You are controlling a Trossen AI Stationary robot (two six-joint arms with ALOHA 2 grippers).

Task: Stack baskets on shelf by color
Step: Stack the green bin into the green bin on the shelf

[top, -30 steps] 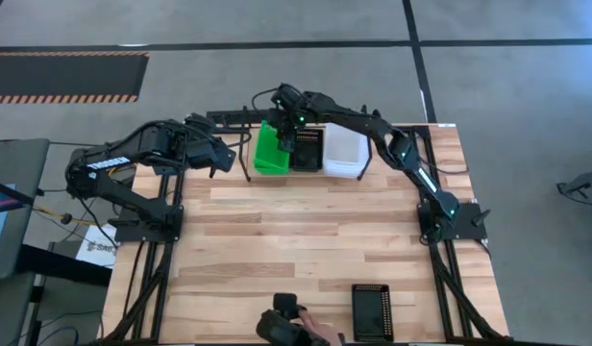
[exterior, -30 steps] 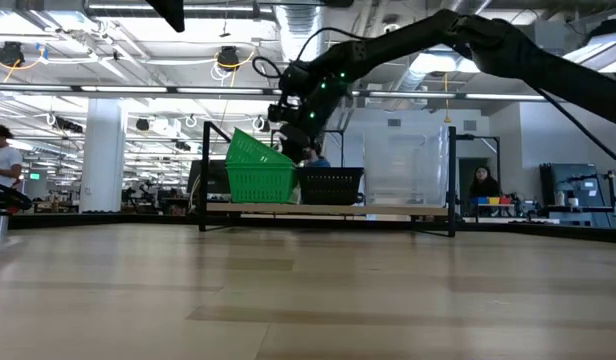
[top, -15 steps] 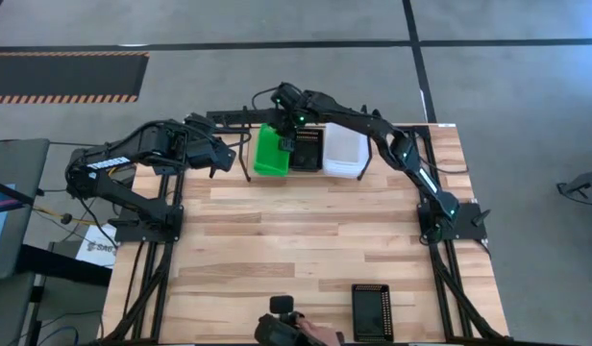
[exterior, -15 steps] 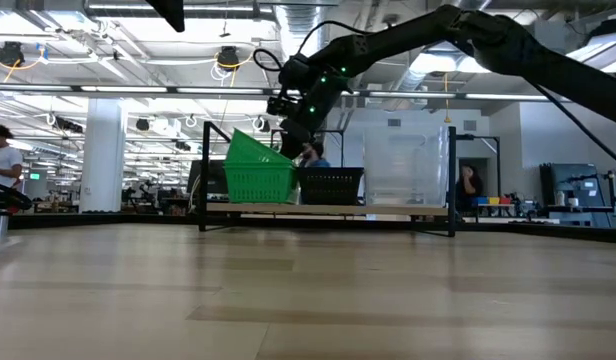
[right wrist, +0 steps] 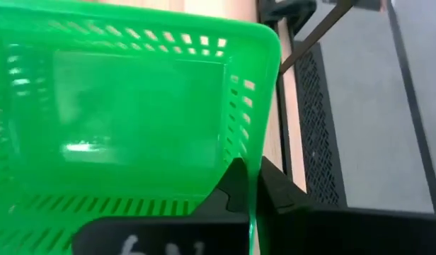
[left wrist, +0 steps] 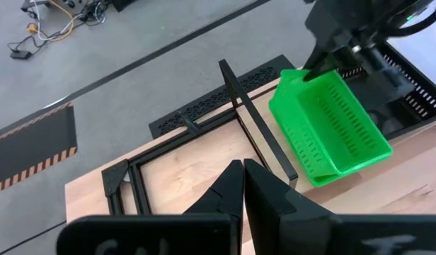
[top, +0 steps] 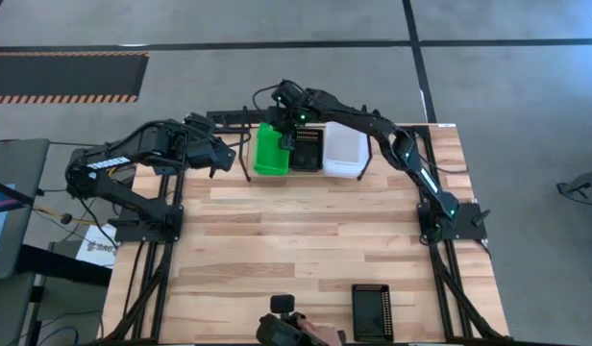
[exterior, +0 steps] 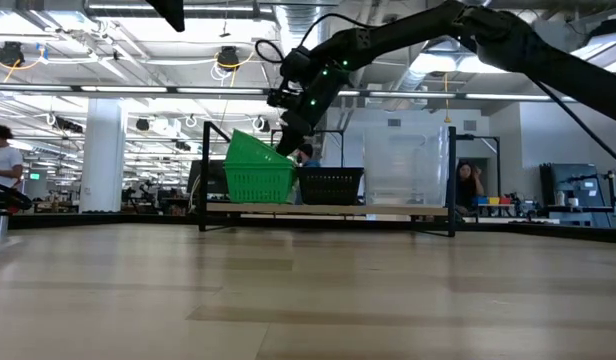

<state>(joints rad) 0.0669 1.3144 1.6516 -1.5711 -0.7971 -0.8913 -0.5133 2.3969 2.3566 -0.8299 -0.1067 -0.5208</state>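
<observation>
On the black wire shelf (top: 248, 165) at the table's far edge sit green baskets (top: 270, 152), a black mesh basket (top: 306, 154) and a clear basket (top: 345, 152), side by side. The low view shows the top green basket (exterior: 256, 150) tilted, resting inside the green one below it. My right gripper (top: 287, 135) reaches in from the right and is shut on this top basket. My left gripper (top: 231, 154) hangs shut in the air left of the shelf, holding nothing. Another black basket (top: 372, 312) lies at the near edge. My right gripper holds the top green basket by its far end wall (right wrist: 255, 152), near that wall's right corner. One finger (right wrist: 232, 188) is inside the basket and the other outside, slanting down from the right. The basket sits tilted, its lower part still nested in the green basket beneath.
A person's hand holding a dark object (top: 291, 330) shows at the table's near edge, beside the lone black basket. The shelf's upright legs (left wrist: 236, 92) stand between my left gripper and the green baskets. Bare wood fills the table's middle (top: 306, 231).
My right gripper has shut on the far wall of the top green basket, staying at the shelf. The basket remains tilted on the green one below. The person's hand at the near edge has drawn back a little.
</observation>
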